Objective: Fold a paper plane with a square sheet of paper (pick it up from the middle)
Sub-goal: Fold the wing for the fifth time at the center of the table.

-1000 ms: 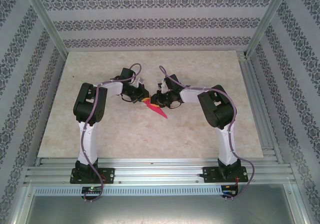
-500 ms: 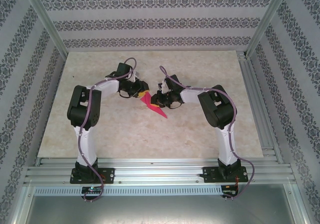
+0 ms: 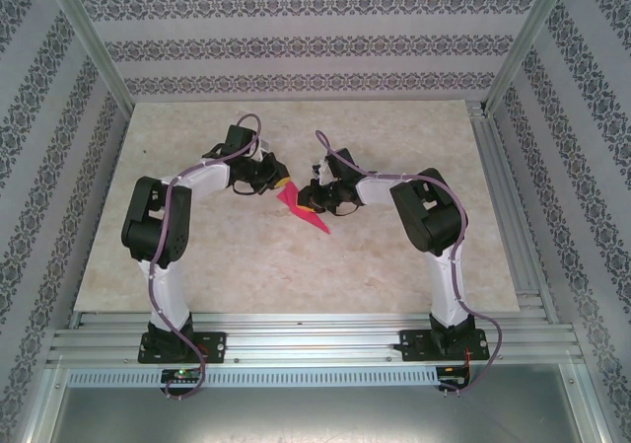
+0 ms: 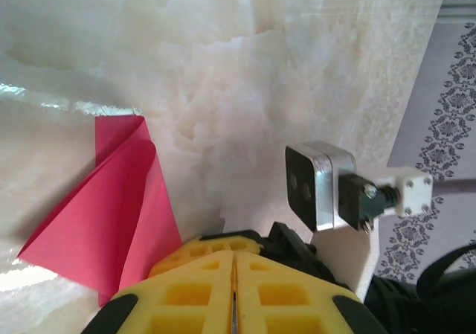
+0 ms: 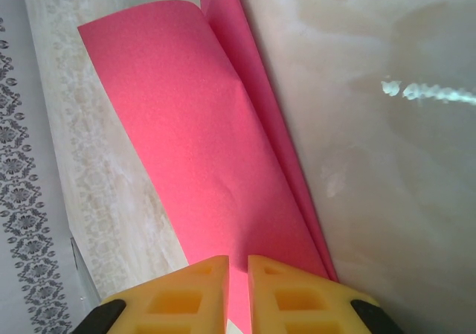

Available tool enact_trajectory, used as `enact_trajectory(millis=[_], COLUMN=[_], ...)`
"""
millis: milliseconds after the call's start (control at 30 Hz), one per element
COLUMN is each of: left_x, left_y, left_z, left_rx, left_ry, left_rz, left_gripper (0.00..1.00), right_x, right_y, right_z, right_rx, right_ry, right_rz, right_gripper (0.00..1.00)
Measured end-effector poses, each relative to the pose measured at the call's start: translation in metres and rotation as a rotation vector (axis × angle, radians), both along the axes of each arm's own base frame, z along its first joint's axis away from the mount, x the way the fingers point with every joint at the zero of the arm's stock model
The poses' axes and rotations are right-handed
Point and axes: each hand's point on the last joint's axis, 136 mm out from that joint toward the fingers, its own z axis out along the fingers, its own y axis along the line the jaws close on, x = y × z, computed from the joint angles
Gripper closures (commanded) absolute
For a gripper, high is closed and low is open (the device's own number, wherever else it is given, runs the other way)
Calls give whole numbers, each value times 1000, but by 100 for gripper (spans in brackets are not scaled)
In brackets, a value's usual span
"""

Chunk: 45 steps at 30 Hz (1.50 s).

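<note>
While right claw [image 5: 238,265] pinches paper [image 5: 208,140], left claw [image 4: 234,254] closed.

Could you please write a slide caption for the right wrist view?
Right gripper pinching the partly folded magenta paper, pale tabletop behind.

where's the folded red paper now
Top view: the folded magenta paper is near the middle of the table, pinched in the right gripper, left gripper at its far end.
</note>
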Motion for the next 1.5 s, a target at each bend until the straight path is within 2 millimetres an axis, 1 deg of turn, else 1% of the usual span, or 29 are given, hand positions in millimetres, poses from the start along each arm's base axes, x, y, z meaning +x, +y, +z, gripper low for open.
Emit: enact_trajectory(millis=[267, 400, 500, 733, 833, 933, 1033, 1133, 1200, 1233, 1267, 1333, 1433, 1500], left_x=[3, 3, 5, 14, 18, 22, 34, 31, 25, 25, 25, 26, 25, 25], left_y=[-14, -17, -17, -8, -3, -3, -7, -7, -5, -6, -6, -7, -9, -11], left_z=[-32, -53, -61, -61, -62, -55, -47, -54, -62, -62, -60, -58, -50, -39], left_rx=[-34, -23, -12, 69, 109, 130, 122, 124, 128, 118, 110, 101, 89, 72], left_ry=[61, 100, 117, 92, 74, 66, 33, 46, 64, 57, 54, 44, 32, 13], left_rz=[-1, -4, -1, 10, 14, -1, -13, -19, -20, -24, -26, -30, -34, -44], left_gripper=[88, 88, 88, 88, 80, 79, 80, 79, 78, 77, 75, 68, 63, 62], right_x=[0, 0, 0, 0, 0, 0, 0, 0, 0, 0, 0, 0, 0, 0], right_y=[0, 0, 0, -1, -2, -3, -3, -3, -3, -4, -4, -4, -4, -4], right_z=[0, 0, 0, 0, 0, -1, 0, -1, -1, -1, -1, -1, -1, -1], right_rx=[2, 1, 0, -13, -21, -24, -26, -30, -33, -34, -35, -35, -37, -37], right_ry=[1, 1, 1, -3, -8, -11, -11, -8, -5, -3, -2, -2, 0, 0], right_rz=[-3, -3, -4, -7, -7, -6, -5, -6, -7, -6, -7, -7, -7, -7], right_gripper=[85, 85, 85, 85, 85, 85, 85, 85, 85, 85, 85, 85, 85, 85])
